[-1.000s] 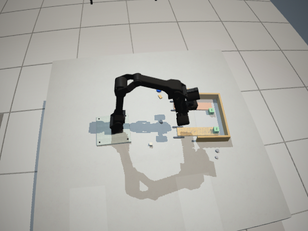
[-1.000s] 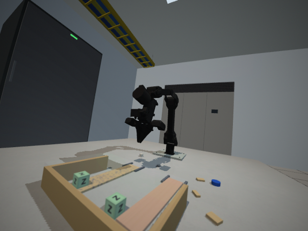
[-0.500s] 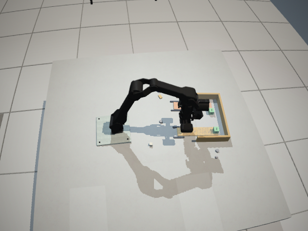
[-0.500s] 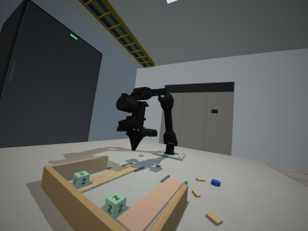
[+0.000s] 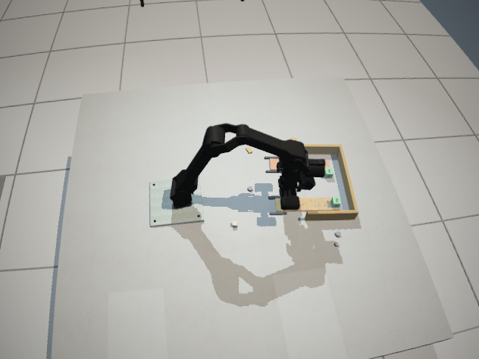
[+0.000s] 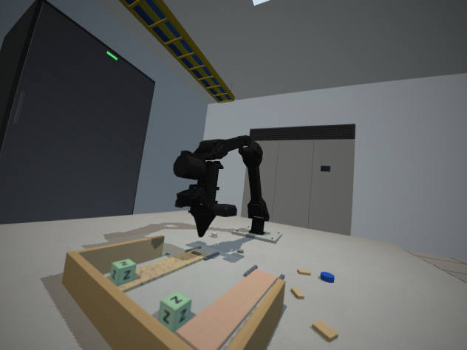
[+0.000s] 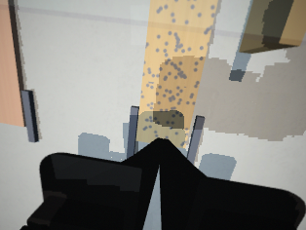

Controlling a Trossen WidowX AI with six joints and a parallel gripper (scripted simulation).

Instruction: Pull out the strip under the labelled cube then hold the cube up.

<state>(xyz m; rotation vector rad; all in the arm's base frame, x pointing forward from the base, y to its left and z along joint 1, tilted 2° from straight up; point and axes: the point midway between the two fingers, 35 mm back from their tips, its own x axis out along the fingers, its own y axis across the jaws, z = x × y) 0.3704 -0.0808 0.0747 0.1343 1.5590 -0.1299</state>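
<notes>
A speckled yellow strip [image 5: 317, 204] [image 6: 162, 270] [image 7: 177, 39] lies flat with its near end between two dark rails. A green cube marked Z [image 5: 336, 201] [image 6: 123, 272] sits on its far end. A plain salmon strip [image 5: 273, 163] [image 6: 230, 306] [image 7: 9, 73] lies on the other side. A second green Z cube [image 5: 328, 173] [image 6: 175, 311] stands beside that strip's far end, seemingly off it. My gripper [image 6: 202, 234] [image 7: 162, 143] is shut and empty, pointing down above the near end of the speckled strip. Its fingertips are hidden in the top view.
A wooden wall [image 5: 348, 181] [image 6: 101, 301] encloses the far end and sides of the strips. Dark rails [image 7: 133, 132] [image 7: 196, 138] flank the speckled strip. Small wooden blocks [image 6: 324, 330] [image 5: 248, 149], a blue disc [image 6: 327, 277] and grey pebbles [image 5: 337, 234] lie outside the wall.
</notes>
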